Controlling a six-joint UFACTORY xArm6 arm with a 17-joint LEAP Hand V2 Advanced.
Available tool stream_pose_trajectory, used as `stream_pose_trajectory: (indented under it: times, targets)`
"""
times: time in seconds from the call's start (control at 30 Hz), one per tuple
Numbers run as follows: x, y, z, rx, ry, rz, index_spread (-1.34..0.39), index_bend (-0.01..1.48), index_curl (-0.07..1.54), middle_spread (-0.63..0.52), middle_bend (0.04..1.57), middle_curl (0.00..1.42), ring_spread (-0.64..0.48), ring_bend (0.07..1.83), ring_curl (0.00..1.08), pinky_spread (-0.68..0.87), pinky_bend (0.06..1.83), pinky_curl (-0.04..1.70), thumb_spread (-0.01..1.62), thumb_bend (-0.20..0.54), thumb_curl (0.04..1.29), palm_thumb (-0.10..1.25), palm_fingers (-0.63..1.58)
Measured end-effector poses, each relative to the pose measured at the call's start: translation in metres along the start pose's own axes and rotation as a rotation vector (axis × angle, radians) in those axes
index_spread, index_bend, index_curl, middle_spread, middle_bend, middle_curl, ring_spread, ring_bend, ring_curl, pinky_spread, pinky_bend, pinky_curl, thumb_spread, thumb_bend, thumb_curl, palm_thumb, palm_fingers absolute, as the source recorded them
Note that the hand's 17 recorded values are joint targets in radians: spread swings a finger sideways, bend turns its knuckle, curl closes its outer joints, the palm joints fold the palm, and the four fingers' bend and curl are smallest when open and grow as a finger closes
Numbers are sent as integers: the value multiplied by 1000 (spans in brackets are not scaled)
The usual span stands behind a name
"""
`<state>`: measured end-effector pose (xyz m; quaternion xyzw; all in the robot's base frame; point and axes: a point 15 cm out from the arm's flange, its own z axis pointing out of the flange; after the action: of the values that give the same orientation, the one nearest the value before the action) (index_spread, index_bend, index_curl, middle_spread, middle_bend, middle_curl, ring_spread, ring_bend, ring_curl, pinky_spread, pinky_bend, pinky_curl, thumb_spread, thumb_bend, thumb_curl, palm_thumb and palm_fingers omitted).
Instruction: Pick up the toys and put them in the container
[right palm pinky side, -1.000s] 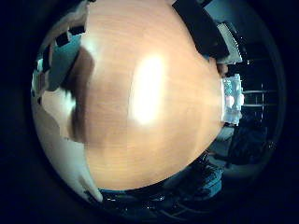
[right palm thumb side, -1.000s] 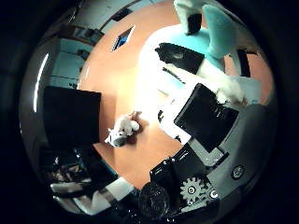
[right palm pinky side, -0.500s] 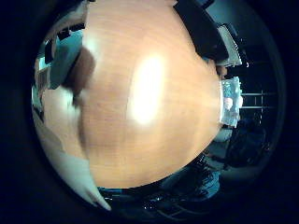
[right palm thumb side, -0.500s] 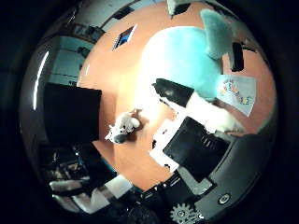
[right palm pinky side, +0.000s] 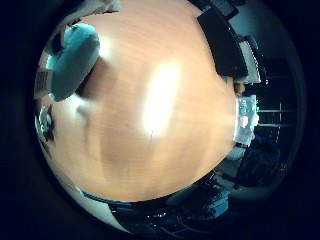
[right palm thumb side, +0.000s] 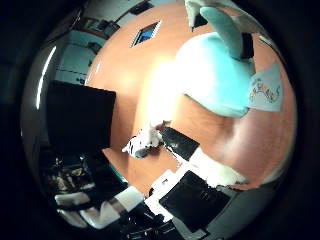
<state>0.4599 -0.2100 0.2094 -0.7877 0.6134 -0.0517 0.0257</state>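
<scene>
The wooden desk (right palm pinky side: 165, 150) fills both palm views, mostly bare. The largest thing on it is a teal plush toy (right palm thumb side: 215, 82), which now takes up about as much of the thumb-side view as half a second ago, only less covered by the fingers; a paper tag (right palm thumb side: 265, 90) lies against its side. The black container (right palm thumb side: 80, 122) sits at the desk's edge, well apart from the plush. Between them, near the container, lies a small white-and-grey toy (right palm thumb side: 141, 143). The hand (right palm thumb side: 192, 167) reaches in with white and black fingers (right palm thumb side: 177, 142) that have straightened out toward the small toy, holding nothing. Judging from this, neither toy is in the container yet, and the hand has let go of the plush and is moving away.
</scene>
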Motion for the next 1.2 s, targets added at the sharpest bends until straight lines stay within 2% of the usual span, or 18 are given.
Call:
stream_pose_trajectory:
  times: [0.33,0.43,0.63,0.77,1.2]
  targets:
    - [4,-1,-26,36,32,2,-440,263,409,-245,554,500,-261,775,369,164,623,292,970,-27,272,528,375]
    - [-4,17,-36,14,18,10,-439,231,403,-233,520,488,-255,759,362,179,629,273,974,-28,273,529,373]
    - [-12,53,-59,-67,17,2,-436,207,396,-168,429,448,-166,638,318,278,612,238,963,-31,271,497,315]
    - [1,83,-79,-92,36,45,-434,188,386,-149,381,423,-119,576,291,320,579,211,960,-32,269,469,326]
    - [20,110,-104,-101,75,89,-434,178,344,-142,315,390,-84,519,259,350,527,172,952,-30,270,432,361]
